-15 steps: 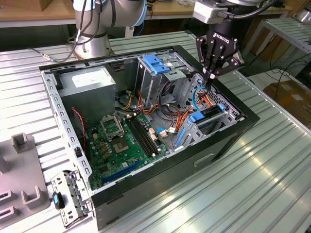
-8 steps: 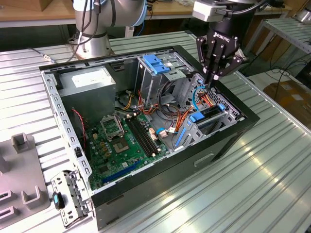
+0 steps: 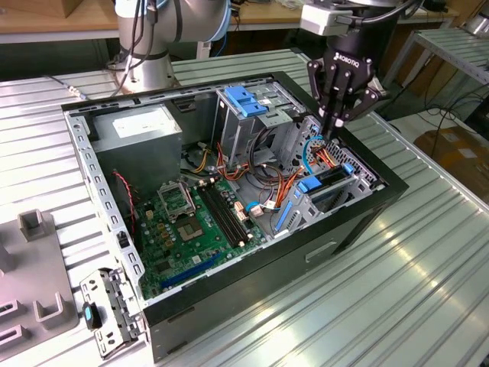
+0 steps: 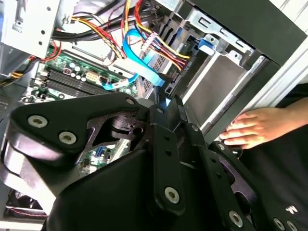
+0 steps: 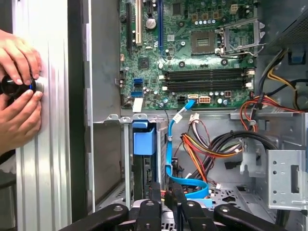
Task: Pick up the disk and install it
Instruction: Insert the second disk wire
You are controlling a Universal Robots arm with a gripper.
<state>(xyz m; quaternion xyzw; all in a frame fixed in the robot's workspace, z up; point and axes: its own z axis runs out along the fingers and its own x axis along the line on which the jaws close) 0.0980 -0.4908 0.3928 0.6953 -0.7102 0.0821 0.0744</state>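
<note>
Inside the case, the part-open, empty fingers (image 3: 336,126) hover just above the seated disk (image 3: 330,182).

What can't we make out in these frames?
- Disk: in the first wrist view it sits edge-on in its bay. The label is out of sight and the lower end is behind the hand, so seating can't be judged.
- Person's hands: cut off by the first wrist view's edge, and they cover most of a dark round thing.
- Motherboard: mostly behind the hand in the second wrist view.

Motherboard (image 5: 192,53), blue cable (image 5: 175,149) — hands (image 5: 19,96) beside case
</note>
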